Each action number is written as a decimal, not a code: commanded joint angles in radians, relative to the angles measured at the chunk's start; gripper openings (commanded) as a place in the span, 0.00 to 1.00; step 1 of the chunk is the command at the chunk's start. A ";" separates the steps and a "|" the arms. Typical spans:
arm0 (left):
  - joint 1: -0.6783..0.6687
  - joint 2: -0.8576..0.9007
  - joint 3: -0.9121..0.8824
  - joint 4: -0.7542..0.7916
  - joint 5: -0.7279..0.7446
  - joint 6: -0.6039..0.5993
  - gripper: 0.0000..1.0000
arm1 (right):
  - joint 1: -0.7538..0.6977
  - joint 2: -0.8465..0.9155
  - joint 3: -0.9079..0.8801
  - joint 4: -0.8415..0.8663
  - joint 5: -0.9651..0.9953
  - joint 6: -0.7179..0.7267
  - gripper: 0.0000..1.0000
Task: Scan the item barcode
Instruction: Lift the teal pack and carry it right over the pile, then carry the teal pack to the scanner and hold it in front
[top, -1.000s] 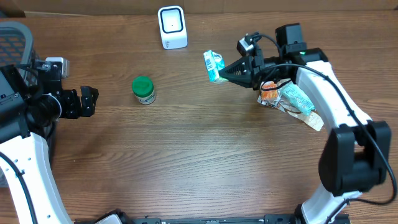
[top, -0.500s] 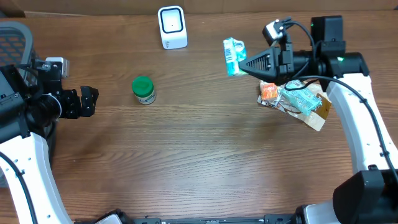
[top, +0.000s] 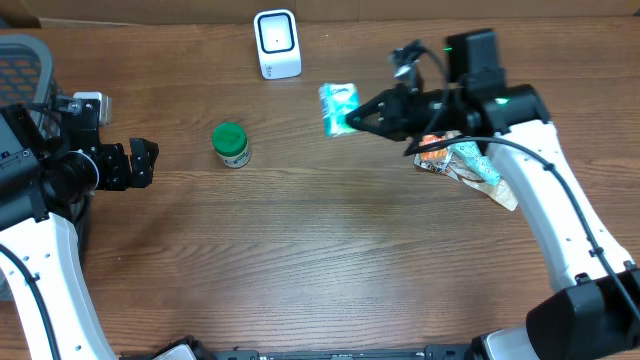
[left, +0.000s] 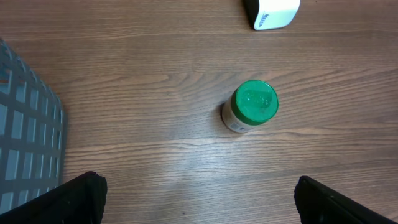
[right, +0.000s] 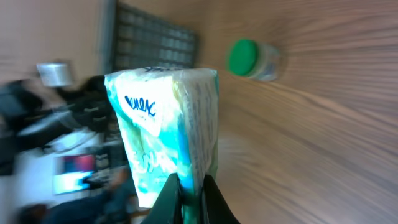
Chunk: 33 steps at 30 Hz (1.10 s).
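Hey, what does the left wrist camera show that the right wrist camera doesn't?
Only left wrist: the white scanner at the top edge, and the open left end effector, tips at the bottom corners. Only right wrist: the teal-and-white packet pinched in the shut right end effector. Both: the green-lidded jar standing on the wooden table.

Green-lidded jar (top: 232, 144) upright; grey mesh basket (top: 22, 62) at left edge.
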 joint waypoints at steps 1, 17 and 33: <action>0.005 0.003 0.002 0.002 0.004 0.008 1.00 | 0.053 0.034 0.184 -0.040 0.345 -0.013 0.04; 0.005 0.003 0.002 0.002 0.004 0.008 0.99 | 0.362 0.660 0.766 0.334 1.553 -0.722 0.04; 0.005 0.003 0.002 0.002 0.004 0.008 1.00 | 0.316 0.962 0.766 0.813 1.352 -1.230 0.04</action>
